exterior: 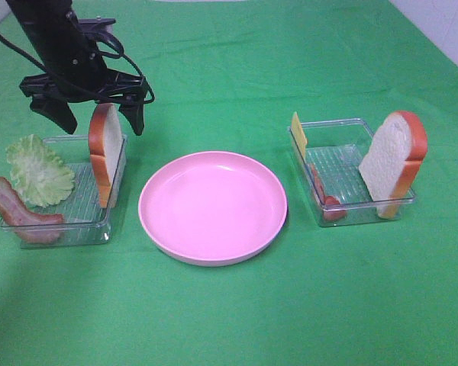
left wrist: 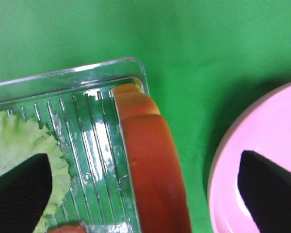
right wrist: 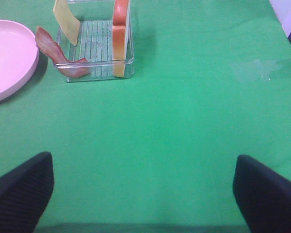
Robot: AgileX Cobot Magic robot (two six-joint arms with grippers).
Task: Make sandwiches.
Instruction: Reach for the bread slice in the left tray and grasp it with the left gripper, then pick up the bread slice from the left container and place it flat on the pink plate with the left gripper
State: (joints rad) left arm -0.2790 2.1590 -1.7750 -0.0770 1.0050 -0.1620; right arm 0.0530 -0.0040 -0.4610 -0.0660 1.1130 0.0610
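two jaws of our left gripper [exterior: 98, 123] stand wide open astride the upright bread slice [exterior: 107, 156], propped edge-up against the tray [exterior: 69, 229] wall just below (easy to pinch so); our right gripper [right wrist: 144, 194] hangs open too, the second slice [right wrist: 120, 43] well ahead.

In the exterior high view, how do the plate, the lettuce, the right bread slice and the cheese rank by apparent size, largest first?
1. plate
2. lettuce and right bread slice: about alike, not ranked
3. cheese, seen at an angle
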